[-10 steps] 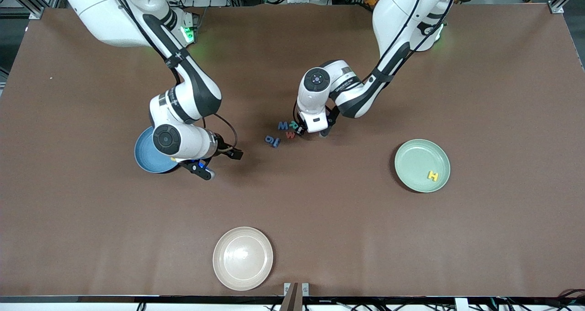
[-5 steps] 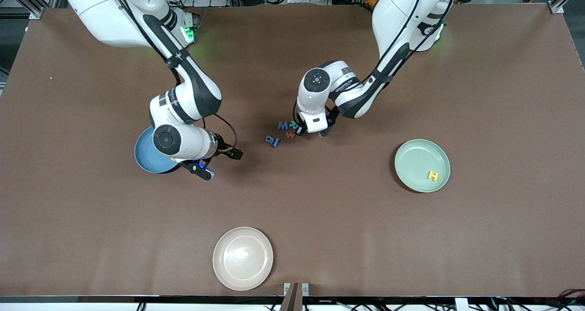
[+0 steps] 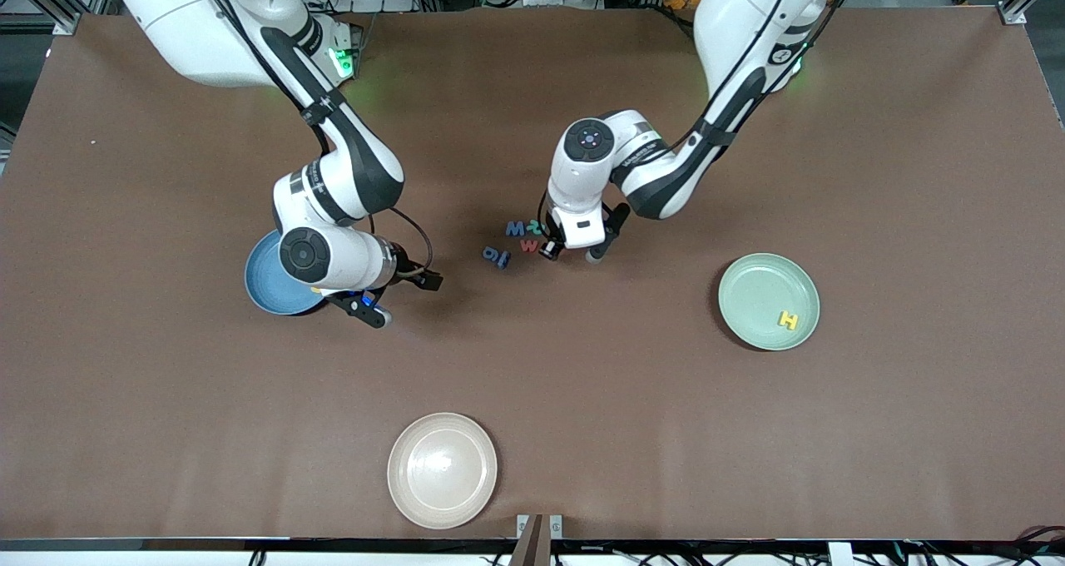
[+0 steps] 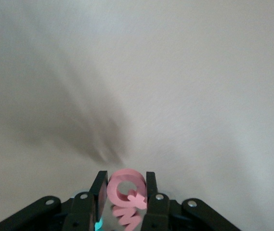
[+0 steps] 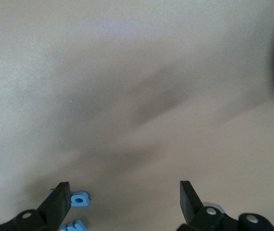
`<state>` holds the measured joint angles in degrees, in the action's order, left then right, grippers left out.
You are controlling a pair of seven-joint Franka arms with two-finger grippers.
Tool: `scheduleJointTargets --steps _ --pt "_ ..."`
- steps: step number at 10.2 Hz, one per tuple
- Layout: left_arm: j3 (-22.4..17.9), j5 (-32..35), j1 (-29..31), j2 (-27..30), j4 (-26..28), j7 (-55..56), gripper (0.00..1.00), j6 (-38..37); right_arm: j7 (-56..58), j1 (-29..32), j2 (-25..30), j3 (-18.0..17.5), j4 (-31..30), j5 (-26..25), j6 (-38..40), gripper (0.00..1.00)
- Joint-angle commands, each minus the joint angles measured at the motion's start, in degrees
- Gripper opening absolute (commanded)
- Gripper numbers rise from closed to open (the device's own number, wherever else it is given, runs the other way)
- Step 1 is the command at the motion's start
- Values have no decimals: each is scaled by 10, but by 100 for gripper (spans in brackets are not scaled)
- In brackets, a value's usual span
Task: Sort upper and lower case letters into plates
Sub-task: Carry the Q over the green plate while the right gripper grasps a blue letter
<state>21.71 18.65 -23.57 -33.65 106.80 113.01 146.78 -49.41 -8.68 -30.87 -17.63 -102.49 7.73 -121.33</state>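
Left end effector (image 4: 125, 185): closed on a small red letter (image 4: 125, 188). It hangs low over the worktop (image 3: 582, 383), at the 3 o'clock edge of the letter cluster in the front view.
Held letter: clamped upright between the two black fingers (image 4: 100, 186). It has a round ring, possibly a Q, but the shape is not clear.
Change since a second ago: the left wrist has shifted a little toward 6 o'clock in the front view. The jaws have drawn in on the letter, and the cluster looks thinner at the spot next to them.
Letters on the worktop: blue M (image 3: 516, 228) and a teal letter (image 3: 533, 229) lie side by side. The red W (image 3: 529, 245) is just nearer the camera, and a blue pair (image 3: 497, 255) sits at 7 o'clock of the M.
Mint green plate (image 3: 753, 287): at 4 o'clock from the cluster, well apart from it, with the yellow H (image 3: 787, 320) in it.
Light blue plate (image 3: 260, 287): at 9 o'clock from the cluster, partly under the right arm.
Right end effector (image 5: 123, 197): fingers wide apart and holding nothing. It waits unmoved over the worktop just beside the light blue plate.
Cream plate (image 3: 442, 469): at 6 o'clock, near the camera edge.
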Motion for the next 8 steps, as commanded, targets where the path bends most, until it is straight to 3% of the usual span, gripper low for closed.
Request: scheduleJointTargets --steps 1,4,6,8 --pt "1 15 34 31 5 -54 0 -18 -32 -41 -10 -1 20 -6 -21 100" --pt "2 14 65 35 -6 -127 0 -61 -39 -116 -33 1 19 -19 -99 100" --pt "4 10 102 53 -6 -180 0 -83 -80 -135 -47 1 20 -69 -105 100" --pt "5 4 140 75 -6 -248 0 -130 -85 -141 -56 1 19 -84 -123 100"
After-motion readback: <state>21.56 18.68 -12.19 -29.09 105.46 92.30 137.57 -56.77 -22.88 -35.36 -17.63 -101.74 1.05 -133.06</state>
